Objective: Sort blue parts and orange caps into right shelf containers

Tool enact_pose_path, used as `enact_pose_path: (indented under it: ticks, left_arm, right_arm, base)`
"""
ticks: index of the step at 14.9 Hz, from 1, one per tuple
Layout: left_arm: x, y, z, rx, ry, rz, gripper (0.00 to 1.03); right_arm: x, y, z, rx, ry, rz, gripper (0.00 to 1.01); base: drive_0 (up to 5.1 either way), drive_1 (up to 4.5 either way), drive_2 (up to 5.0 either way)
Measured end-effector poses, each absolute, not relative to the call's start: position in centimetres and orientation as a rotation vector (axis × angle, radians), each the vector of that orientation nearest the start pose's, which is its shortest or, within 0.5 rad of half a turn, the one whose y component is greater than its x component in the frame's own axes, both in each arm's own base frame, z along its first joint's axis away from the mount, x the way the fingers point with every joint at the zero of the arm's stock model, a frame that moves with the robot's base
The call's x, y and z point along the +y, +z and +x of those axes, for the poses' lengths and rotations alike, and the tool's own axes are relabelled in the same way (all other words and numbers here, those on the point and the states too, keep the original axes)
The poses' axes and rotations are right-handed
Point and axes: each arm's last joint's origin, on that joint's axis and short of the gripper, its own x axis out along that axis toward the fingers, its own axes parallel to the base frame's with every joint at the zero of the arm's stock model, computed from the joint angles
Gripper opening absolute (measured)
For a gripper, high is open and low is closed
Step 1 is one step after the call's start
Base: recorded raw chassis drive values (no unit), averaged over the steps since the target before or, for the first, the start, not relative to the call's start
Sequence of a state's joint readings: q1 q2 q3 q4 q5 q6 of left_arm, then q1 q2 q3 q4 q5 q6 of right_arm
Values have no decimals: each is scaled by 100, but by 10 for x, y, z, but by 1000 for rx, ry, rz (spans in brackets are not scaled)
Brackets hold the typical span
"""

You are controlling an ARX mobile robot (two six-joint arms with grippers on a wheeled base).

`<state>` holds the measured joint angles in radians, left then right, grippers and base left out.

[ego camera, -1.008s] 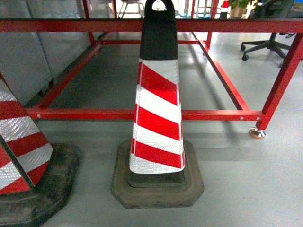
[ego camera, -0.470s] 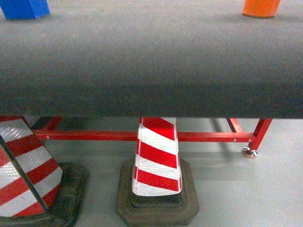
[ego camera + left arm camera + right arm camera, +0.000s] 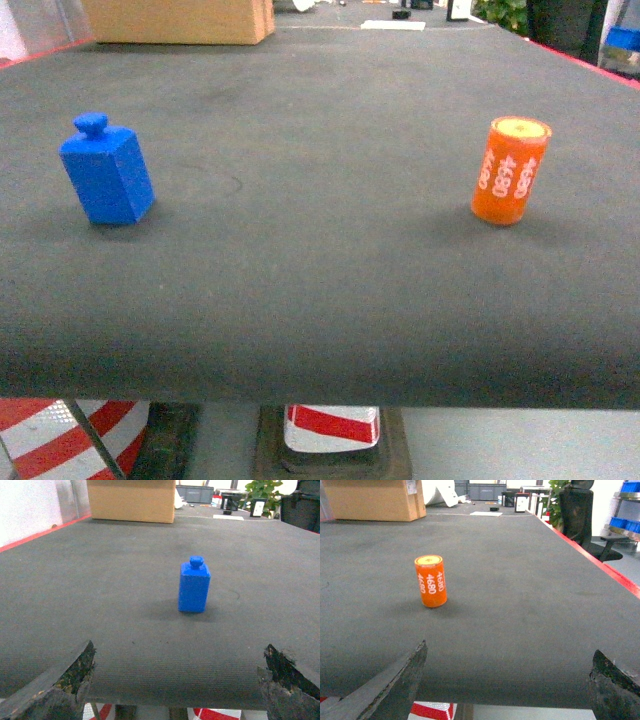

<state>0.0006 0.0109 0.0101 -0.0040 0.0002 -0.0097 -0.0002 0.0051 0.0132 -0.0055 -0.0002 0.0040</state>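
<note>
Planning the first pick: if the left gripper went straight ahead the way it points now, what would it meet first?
Most likely the blue part, standing upright on the table slightly right of centre between the open left gripper fingers. Nothing shows in between, though depth is unclear.

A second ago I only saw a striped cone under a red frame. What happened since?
The head camera's view rose from the floor to the dark grey felt tabletop, now showing the blue knobbed block and the orange cylinder marked 4680. Nothing was grasped; both stand untouched. The red-and-white striped cone remains below the table edge.
</note>
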Motion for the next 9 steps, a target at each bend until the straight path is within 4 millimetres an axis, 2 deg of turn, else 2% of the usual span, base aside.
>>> enact_pose_path:
  ticks: [9]
  left_arm:
    - [0,166,98,5,1,-10,98]
  right_arm:
    - [0,167,97,-3,0,3,98]
  base:
    - [0,0,0]
